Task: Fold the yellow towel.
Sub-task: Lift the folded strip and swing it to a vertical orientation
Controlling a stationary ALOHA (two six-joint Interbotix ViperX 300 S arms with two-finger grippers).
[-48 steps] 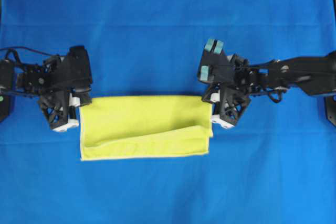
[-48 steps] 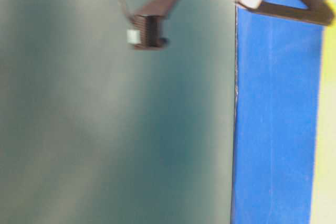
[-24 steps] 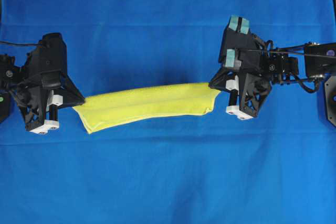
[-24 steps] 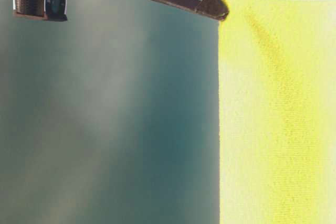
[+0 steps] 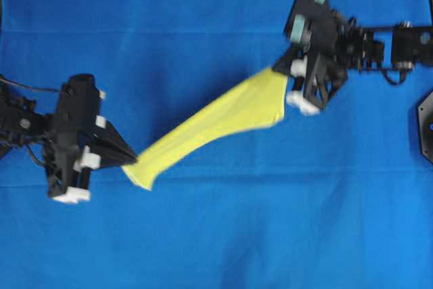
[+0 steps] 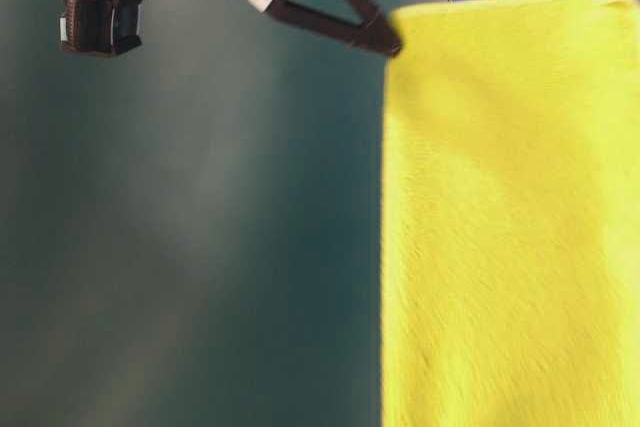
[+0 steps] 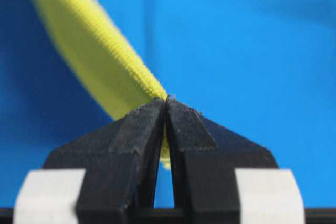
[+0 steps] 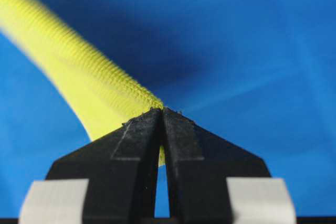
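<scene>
The yellow towel [image 5: 216, 123] hangs in the air as a folded band, stretched diagonally from lower left to upper right above the blue cover. My left gripper [image 5: 132, 160] is shut on its lower-left end. My right gripper [image 5: 277, 69] is shut on its upper-right end. In the left wrist view the left gripper [image 7: 166, 100] pinches the yellow towel [image 7: 94, 51], which runs up and to the left. Likewise the right gripper [image 8: 161, 110] clamps the yellow towel [image 8: 68, 61]. At table level the yellow towel [image 6: 510, 217] fills the right side, with one gripper [image 6: 388, 45] holding its top corner.
The blue table cover [image 5: 216, 235] spans the whole overhead view. A black mount plate [image 5: 426, 126] sits at the right edge. At table level a dark blurred backdrop [image 6: 200, 247] fills the left half.
Both arms lifted the towel off the cover and swung it. The left gripper moved toward the near side and rightward, the right gripper toward the far side, turning the band from level to diagonal.
</scene>
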